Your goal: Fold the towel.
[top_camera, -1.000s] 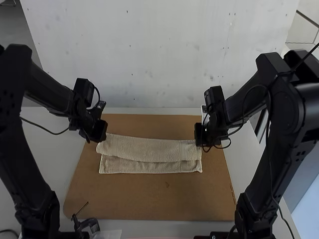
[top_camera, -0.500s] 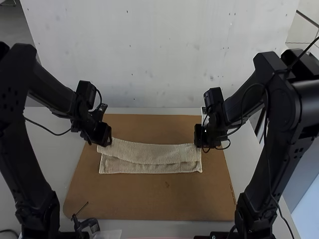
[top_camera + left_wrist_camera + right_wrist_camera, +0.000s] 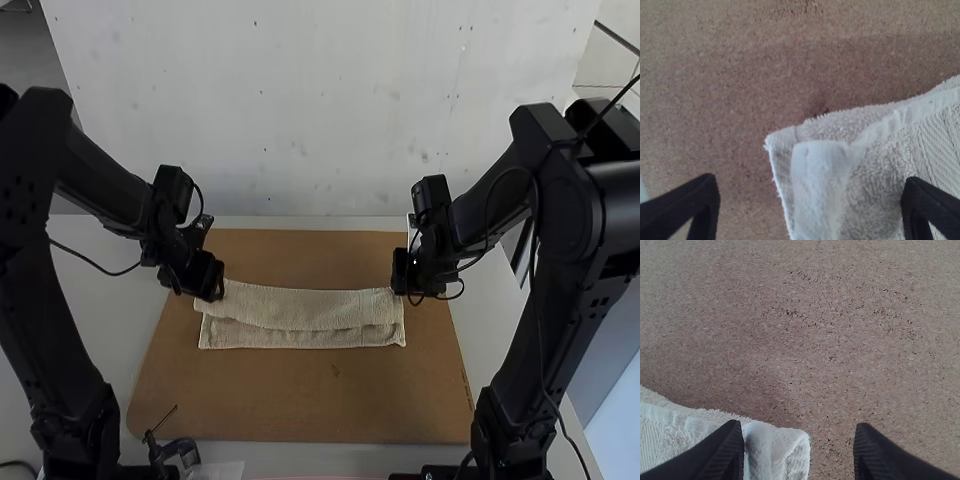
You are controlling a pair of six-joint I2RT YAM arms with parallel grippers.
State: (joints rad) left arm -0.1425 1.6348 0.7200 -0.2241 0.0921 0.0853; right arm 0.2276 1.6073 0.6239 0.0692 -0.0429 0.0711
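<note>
1. Brown board (image 3: pixel 300 400) on a pale tabletop (image 3: pixel 110 300); the high view has tiny dark marks by the board's right edge, too small to make out.
2. Towel (image 3: pixel 300 305) lies on the board between the two arms, long from side to side. It is folded over, with a strip of the lower layer out along the near side.
3. Left hand (image 3: pixel 213 292) is at the towel's far left corner, right hand (image 3: pixel 404 290) at its far right corner.
4. Up close, the left wrist view gives the left hand (image 3: pixel 810 207) wide, fingers well apart, a puffy corner fold between them. A ribbed band crosses the cloth.
5. Likewise, the right wrist view has the right hand (image 3: pixel 800 452) wide, a rounded towel corner between its fingers and the board's speckled grain beyond.
6. Small black device (image 3: pixel 175 452) at the board's near left, a thin rod sticking up.
</note>
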